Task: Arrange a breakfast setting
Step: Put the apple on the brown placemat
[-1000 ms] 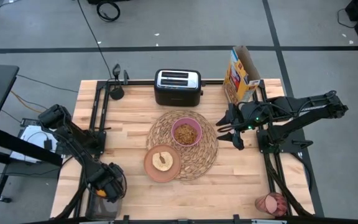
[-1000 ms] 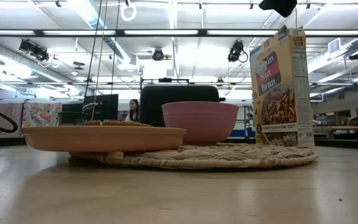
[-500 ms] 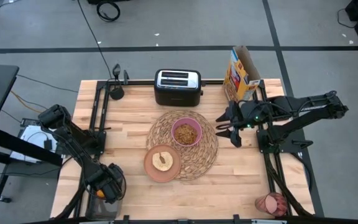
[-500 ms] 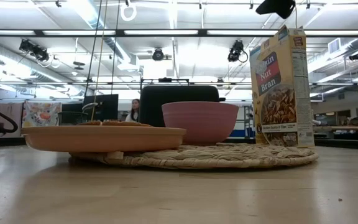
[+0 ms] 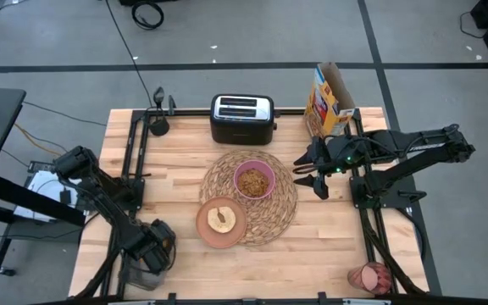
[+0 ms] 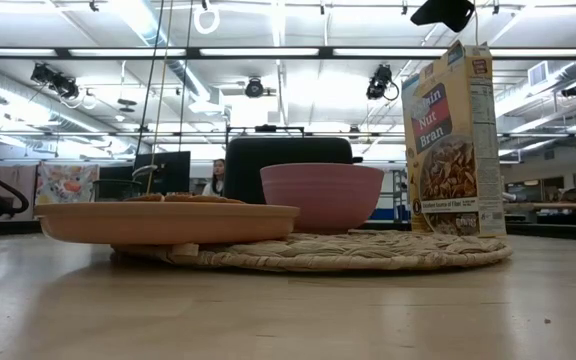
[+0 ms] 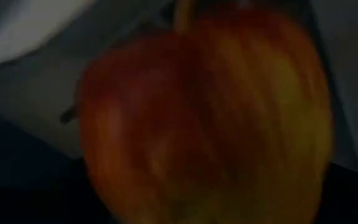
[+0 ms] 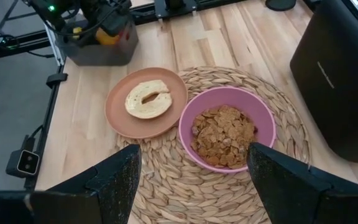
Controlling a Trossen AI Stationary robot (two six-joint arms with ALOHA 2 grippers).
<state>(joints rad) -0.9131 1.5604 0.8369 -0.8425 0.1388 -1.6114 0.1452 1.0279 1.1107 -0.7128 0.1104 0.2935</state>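
A round woven placemat (image 5: pixel 283 208) lies mid-table. On it stands a pink bowl (image 5: pixel 255 180) of cereal. A salmon-brown plate (image 5: pixel 221 222) bearing a round of bread rests with its far rim on the mat's near left edge. The red-yellow apple (image 7: pixel 210 118) sits in a grey bin (image 8: pixel 98 48) at the table's near left corner. My left gripper (image 5: pixel 152 250) points down right over the apple and hides it in the high view. My right gripper (image 8: pixel 194 152) hangs open above the table, right of the mat. A pink tumbler (image 5: pixel 370 277) stands at the near right corner.
A black toaster (image 5: pixel 242 119) stands at the far edge behind the mat. A yellow cereal box (image 5: pixel 329 102) stands upright at the far right, close behind my right gripper. Bare wood lies near the front edge and left of the mat.
My left gripper has turned a little in place over the grey bin. The apple, which showed as an orange spot beside it in the high view, is now covered by it.
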